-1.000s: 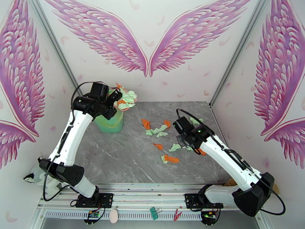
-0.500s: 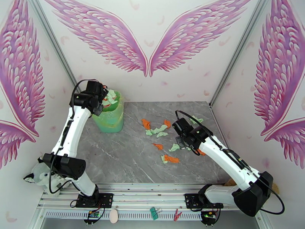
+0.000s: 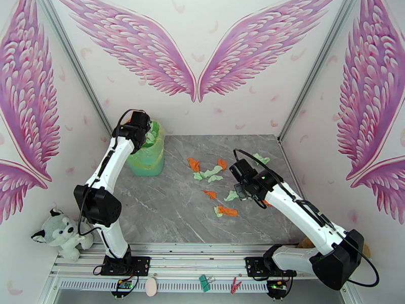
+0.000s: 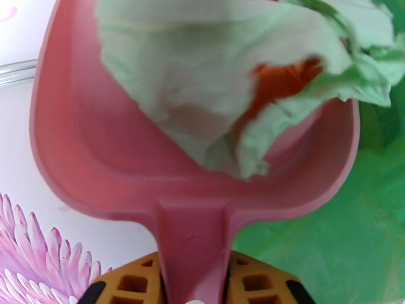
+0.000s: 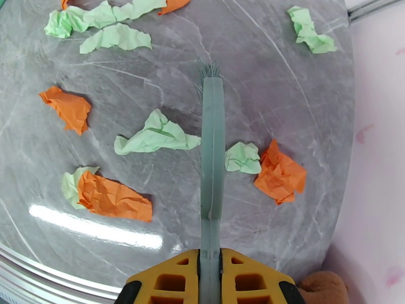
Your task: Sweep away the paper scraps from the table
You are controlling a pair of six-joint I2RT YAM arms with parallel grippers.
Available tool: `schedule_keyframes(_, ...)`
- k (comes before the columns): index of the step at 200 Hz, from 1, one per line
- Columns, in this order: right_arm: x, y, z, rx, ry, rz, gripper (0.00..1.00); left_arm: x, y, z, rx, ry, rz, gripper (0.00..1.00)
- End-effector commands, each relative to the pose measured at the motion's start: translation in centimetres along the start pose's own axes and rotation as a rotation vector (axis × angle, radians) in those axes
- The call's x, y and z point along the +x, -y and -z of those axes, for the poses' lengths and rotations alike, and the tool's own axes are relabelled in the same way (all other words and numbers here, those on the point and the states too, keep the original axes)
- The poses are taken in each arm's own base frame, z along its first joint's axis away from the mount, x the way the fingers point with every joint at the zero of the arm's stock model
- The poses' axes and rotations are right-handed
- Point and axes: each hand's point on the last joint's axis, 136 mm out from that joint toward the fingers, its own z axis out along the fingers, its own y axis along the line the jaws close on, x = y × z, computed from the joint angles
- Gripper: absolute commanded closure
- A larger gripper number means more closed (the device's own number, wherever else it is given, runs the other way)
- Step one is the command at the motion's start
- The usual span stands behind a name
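My left gripper [image 4: 195, 285] is shut on the handle of the pink dustpan [image 4: 101, 163], which is tipped over the green bin [image 3: 147, 160] at the table's back left. Mint and orange paper scraps [image 4: 202, 87] slide out of the pan toward the bin's green inside [image 4: 329, 239]. My right gripper [image 5: 210, 279] is shut on the teal hand brush [image 5: 212, 148], held just above the marble table [image 5: 283, 72]. Loose paper scraps [image 5: 154, 138] lie on both sides of the brush. More paper scraps [image 3: 207, 173] sit at mid-table, left of the right gripper [image 3: 242, 191].
A stuffed husky toy [image 3: 58, 234] sits off the table's front left corner. A brown plush object [image 5: 324, 290] lies past the right edge. The bin stands against the back left wall. Aluminium rails [image 3: 202, 249] run along the table's near edge.
The left arm has stayed at the bin with the dustpan over its mouth, tipping the scraps out. The right arm and brush have barely moved.
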Motion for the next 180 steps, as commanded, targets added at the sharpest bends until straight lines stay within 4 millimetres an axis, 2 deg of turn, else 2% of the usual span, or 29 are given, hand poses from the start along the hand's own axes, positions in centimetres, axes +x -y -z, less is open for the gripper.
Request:
schedule_keyframes(1, -0.2, -0.4, -0.2, -0.024, 0.023, -0.004, 1.00, 0.6, 0.3, -0.6, -0.015, -0.030, -0.049, 1.00)
schedule_keyframes(43, -0.2, -0.7, -0.6, -0.035, 0.020, -0.004, 1.00, 0.6, 0.0, -0.5, -0.078, -0.046, -0.072, 1.00)
schedule_keyframes(81, -0.3, -0.8, -0.5, -0.041, 0.027, -0.005, 1.00, 1.4, -3.4, 1.1, -0.259, -0.029, -0.050, 1.00)
schedule_keyframes(133, -0.8, -1.2, -0.2, -0.067, 0.052, 0.008, 1.00, 2.8, -4.9, 2.1, -0.321, -0.039, -0.028, 1.00)
schedule_keyframes(180, -1.0, -1.0, 0.2, -0.074, 0.078, -0.002, 1.00, 3.3, -7.7, 4.1, -0.350, -0.003, 0.047, 1.00)
